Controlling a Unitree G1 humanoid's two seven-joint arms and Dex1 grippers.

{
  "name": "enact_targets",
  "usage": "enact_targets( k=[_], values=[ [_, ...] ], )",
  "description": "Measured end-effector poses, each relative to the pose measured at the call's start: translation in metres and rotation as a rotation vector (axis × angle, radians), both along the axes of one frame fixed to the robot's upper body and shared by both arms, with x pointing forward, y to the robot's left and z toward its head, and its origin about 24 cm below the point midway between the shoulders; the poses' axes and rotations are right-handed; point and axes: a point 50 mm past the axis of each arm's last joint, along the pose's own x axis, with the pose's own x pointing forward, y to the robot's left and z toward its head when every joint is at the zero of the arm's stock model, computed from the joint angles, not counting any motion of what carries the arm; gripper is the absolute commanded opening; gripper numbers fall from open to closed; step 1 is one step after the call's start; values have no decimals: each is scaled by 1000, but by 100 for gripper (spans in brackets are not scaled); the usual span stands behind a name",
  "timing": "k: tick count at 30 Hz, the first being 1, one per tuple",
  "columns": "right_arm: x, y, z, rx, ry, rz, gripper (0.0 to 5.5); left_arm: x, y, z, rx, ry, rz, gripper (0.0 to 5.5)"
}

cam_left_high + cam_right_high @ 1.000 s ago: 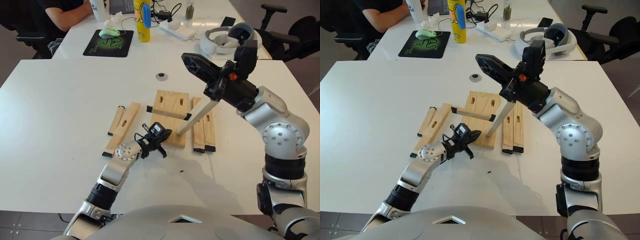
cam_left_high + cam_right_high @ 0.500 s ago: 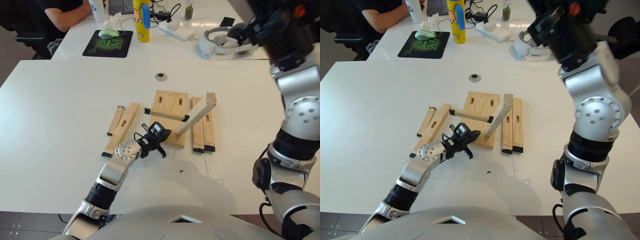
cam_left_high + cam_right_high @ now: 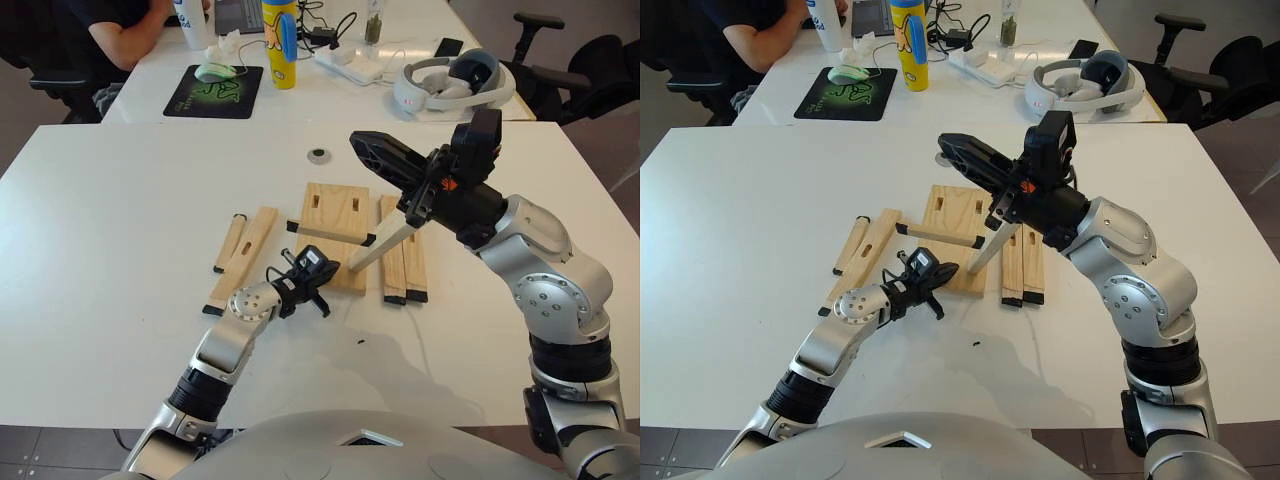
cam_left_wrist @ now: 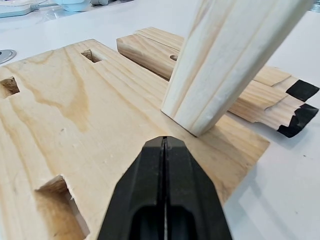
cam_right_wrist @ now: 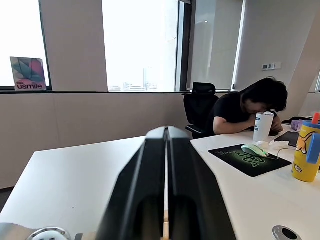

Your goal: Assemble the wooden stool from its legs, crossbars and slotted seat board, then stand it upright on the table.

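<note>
While the left gripper (image 3: 330, 267) is held low over the near edge of the slotted seat board (image 3: 335, 205), its fingers (image 4: 150, 200) are seen pressed together, clamped on nothing. Just beyond its tip, the lower end of a tilted leg (image 3: 385, 243) is planted on the board. The leg's upper end is met by the underside of the right gripper (image 3: 360, 143), whose fingers are likewise closed flat against each other; the leg is not gripped there. A crossbar (image 3: 330, 233) is raised above the board between the two grippers. Two more legs (image 3: 413, 270) are laid flat below the right gripper, and two further pieces (image 3: 250, 245) are laid at the left gripper's outer side.
</note>
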Motion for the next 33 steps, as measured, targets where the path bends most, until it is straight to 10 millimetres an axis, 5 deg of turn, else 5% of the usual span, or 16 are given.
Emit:
enact_targets(
  k=[6, 10, 12, 16, 21, 29, 33],
  values=[
    [29, -34, 5, 156, 15, -234, 3, -1, -1, 1, -11, 3, -7, 0],
    [45, -78, 51, 393, -74, -413, 3, -2, -4, 0, -27, 7, 21, 0],
    [48, -93, 55, 412, -77, -476, 3, -4, -6, 0, -35, 10, 48, 0],
    [42, -116, 6, 112, 80, -653, 3, -7, -11, 1, -55, 21, 110, 0],
    [16, -96, -58, -154, 313, -662, 3, -10, -19, -1, -81, 44, 211, 0],
    [-9, -72, -75, -303, 369, -657, 3, -35, -17, 7, -70, 51, 202, 0],
    [-30, -66, -90, -328, 502, -711, 3, -41, 0, 30, -64, -15, 148, 0]
  ],
)
